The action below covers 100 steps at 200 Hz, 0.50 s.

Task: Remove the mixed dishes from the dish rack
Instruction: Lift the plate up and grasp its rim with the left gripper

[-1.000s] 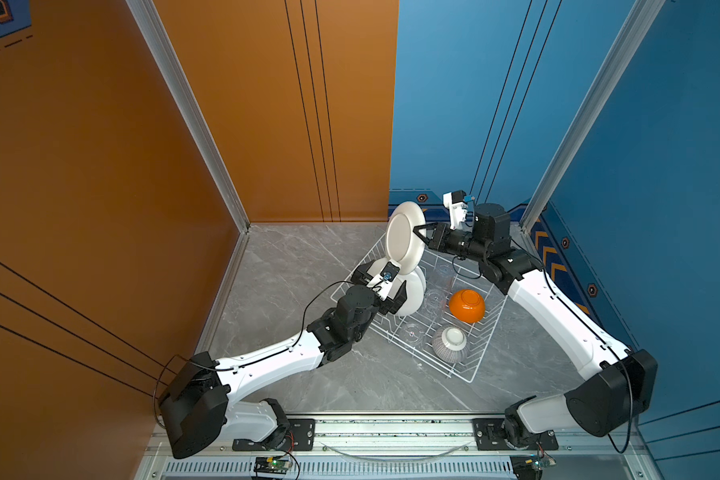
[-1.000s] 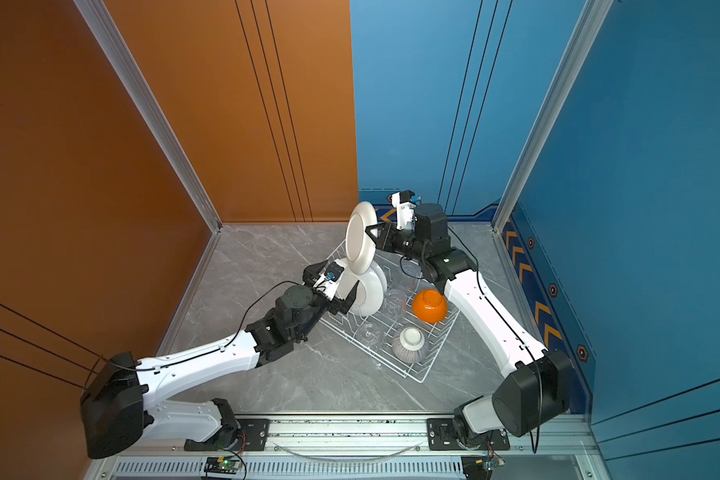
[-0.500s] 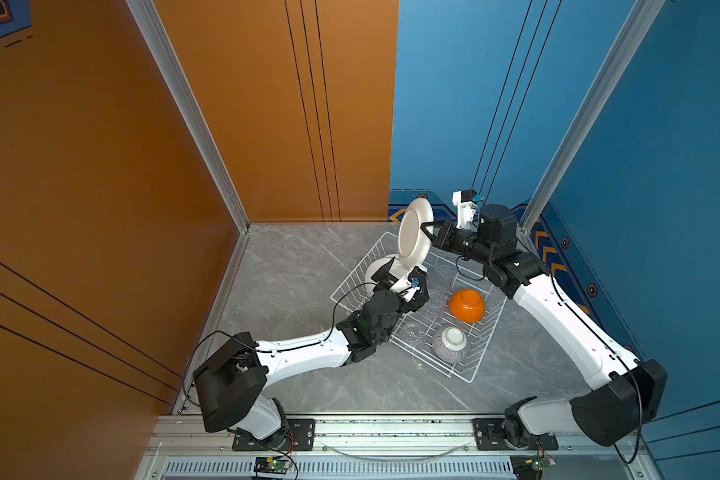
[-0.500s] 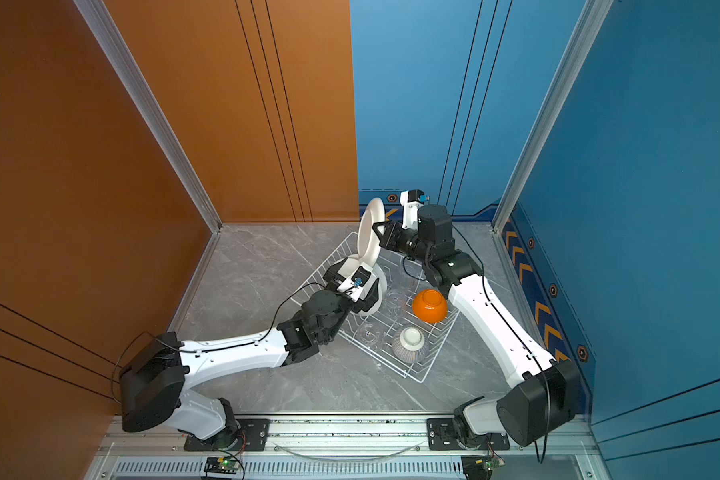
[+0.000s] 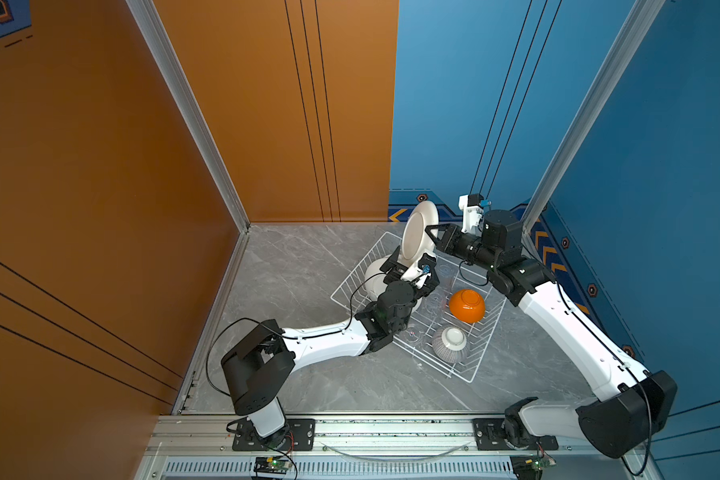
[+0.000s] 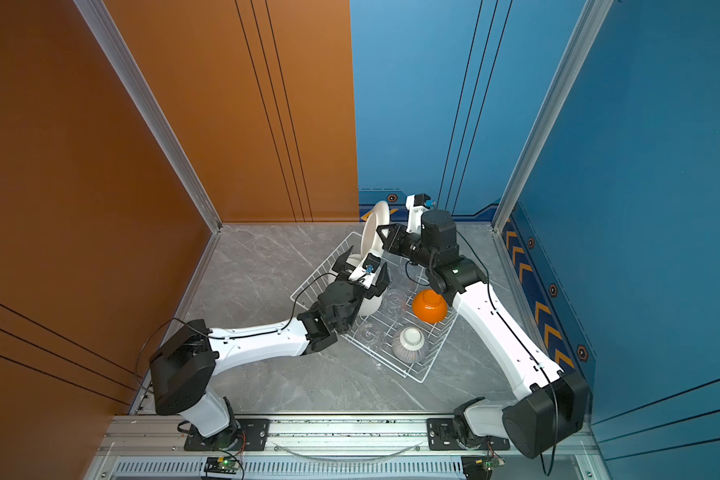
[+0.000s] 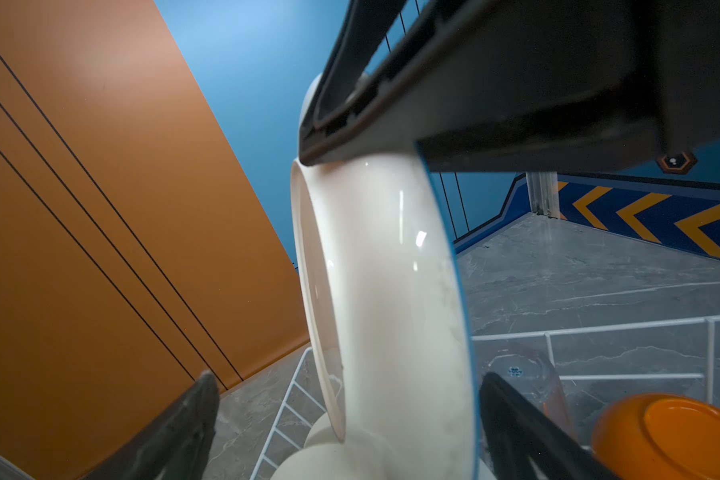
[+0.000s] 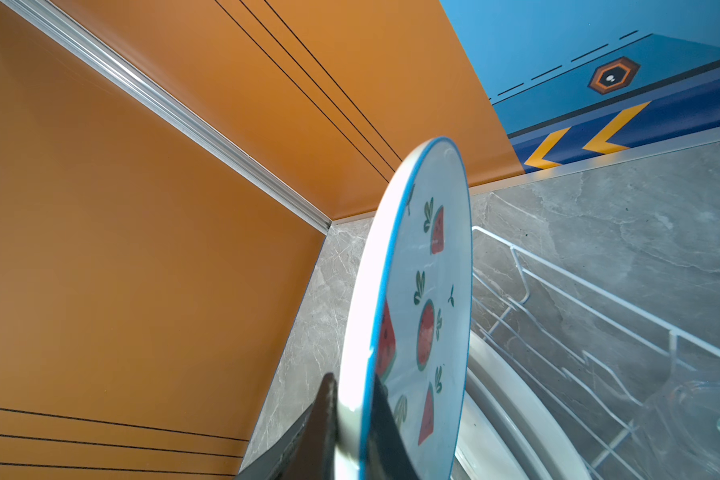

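We see the right gripper (image 5: 431, 232) clamped tight on the rim of the watermelon plate (image 5: 418, 235), gripping it at about 3 o'clock on the disc. The plate stands on edge at 12 o'clock over the dish rack (image 5: 433, 358). Its white back faces 9 o'clock, and its printed face (image 8: 425, 299) is turned toward the right arm. The right wrist view shows both fingers (image 8: 329, 415) pinching the blue-edged rim.

The left gripper (image 5: 412, 270) is spread wide at the plate's lower edge, one finger on each side. In the left wrist view the white back (image 7: 391, 291) runs between the two fingers. There is a plain gap on the orange-wall side. The other finger (image 7: 512, 415) sits just beside the rim, and we cannot tell whether it touches. The left gripper hides the plate's bottom, so we cannot tell whether the plate is clear of the wires.

A second plate (image 5: 375, 278) leans in the rack at 10 o'clock. The orange bowl (image 5: 467, 305) lies at 3 o'clock with its foot ring up. The grey-striped bowl (image 5: 449, 343) sits upside down at 5 o'clock. Clear tumblers stand at 1 o'clock (image 5: 445, 272), near the middle (image 5: 435, 299) and at 6 o'clock (image 5: 412, 332).
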Motion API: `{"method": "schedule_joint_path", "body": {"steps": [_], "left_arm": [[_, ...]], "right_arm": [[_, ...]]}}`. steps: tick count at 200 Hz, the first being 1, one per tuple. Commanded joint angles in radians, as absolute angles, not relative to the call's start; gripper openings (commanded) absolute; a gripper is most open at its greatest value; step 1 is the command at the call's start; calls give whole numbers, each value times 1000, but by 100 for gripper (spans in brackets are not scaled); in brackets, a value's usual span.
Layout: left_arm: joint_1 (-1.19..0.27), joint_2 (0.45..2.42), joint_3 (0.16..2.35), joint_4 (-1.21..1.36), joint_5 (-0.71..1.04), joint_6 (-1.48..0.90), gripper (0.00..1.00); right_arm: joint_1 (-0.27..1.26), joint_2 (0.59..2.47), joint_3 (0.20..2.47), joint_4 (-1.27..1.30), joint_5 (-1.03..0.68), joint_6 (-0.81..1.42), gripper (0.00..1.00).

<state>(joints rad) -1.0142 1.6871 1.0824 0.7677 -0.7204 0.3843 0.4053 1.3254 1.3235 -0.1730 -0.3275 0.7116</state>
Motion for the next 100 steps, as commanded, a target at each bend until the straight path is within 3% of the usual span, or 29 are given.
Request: {"method": "schedule_joint_path", "body": {"steps": [1, 21, 33, 43, 100], "left_arm": [[-1024, 1720, 1121, 861, -803, 426, 98], [-1027, 1738, 1130, 885, -816, 456, 88], [-1029, 1743, 1129, 897, -824, 466, 69], [-1031, 1747, 1126, 913, -831, 476, 62], [-1035, 1755, 1111, 986, -878, 536, 52]], "right_arm": [[422, 1273, 1315, -109, -321, 751, 0], [422, 1260, 1298, -98, -309, 768, 0], [421, 1255, 1293, -91, -304, 773, 0], [421, 1255, 1292, -91, -302, 777, 0], [412, 1273, 1290, -68, -325, 828, 0]]}}
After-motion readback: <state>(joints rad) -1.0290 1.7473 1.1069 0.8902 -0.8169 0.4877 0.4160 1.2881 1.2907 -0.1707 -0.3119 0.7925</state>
